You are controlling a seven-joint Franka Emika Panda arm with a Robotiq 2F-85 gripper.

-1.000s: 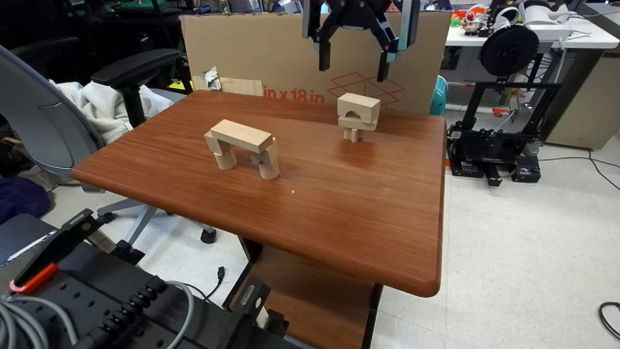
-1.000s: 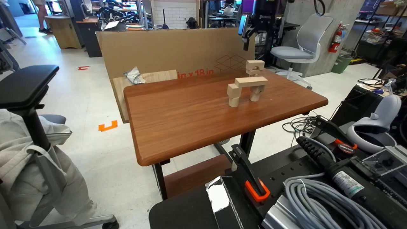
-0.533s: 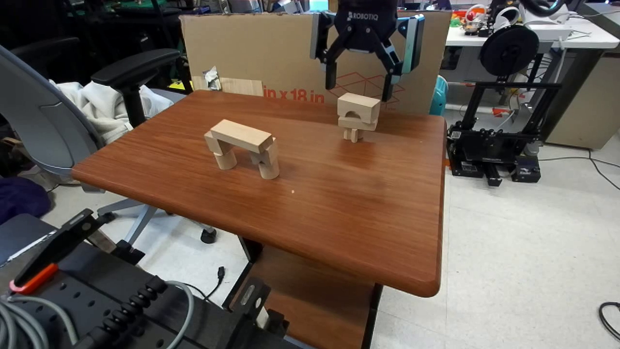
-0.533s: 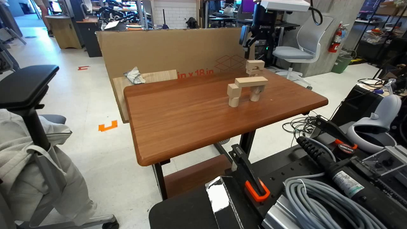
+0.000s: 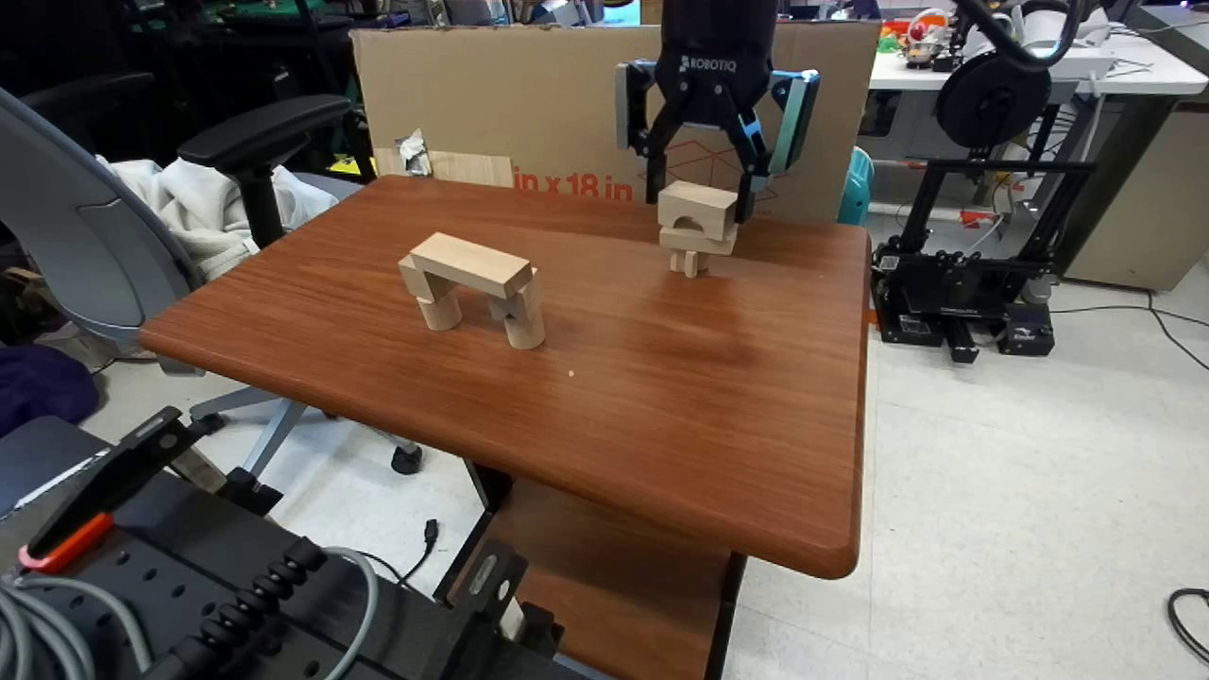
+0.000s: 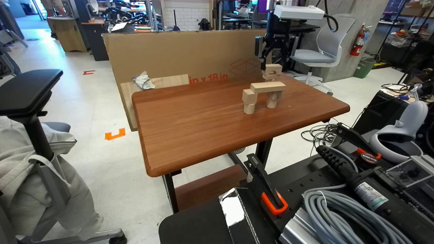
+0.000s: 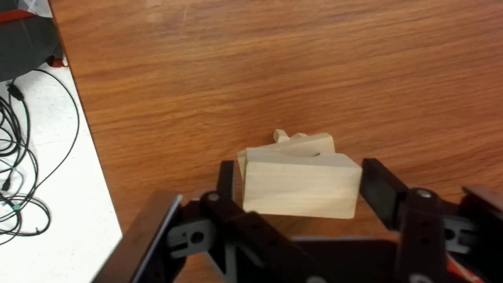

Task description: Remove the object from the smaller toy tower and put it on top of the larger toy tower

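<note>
Gripper (image 5: 699, 203) lower, narrower than earlier; in wrist view fingers (image 7: 226, 179) straddle arch block (image 7: 301, 192) at 9 and 3 o'clock, apart, gap at 9
I judge approach nearly done, arch block atop smaller tower (image 5: 697, 242)
Remaining: grasp, lift, set on bridge-shaped larger tower (image 5: 472, 267), between 8 and 9 o'clock in exterior view

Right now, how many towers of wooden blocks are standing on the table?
2. In an exterior view, the larger toy tower stands left of the smaller toy tower, which stands nearer the cardboard. Both show plainly.

Brown table (image 5: 661, 406) on pale floor (image 5: 1020, 472); grey chair (image 5: 85, 246) beside; upright cardboard (image 5: 472, 94) behind, white brick wall (image 6: 193, 18) beyond.
</note>
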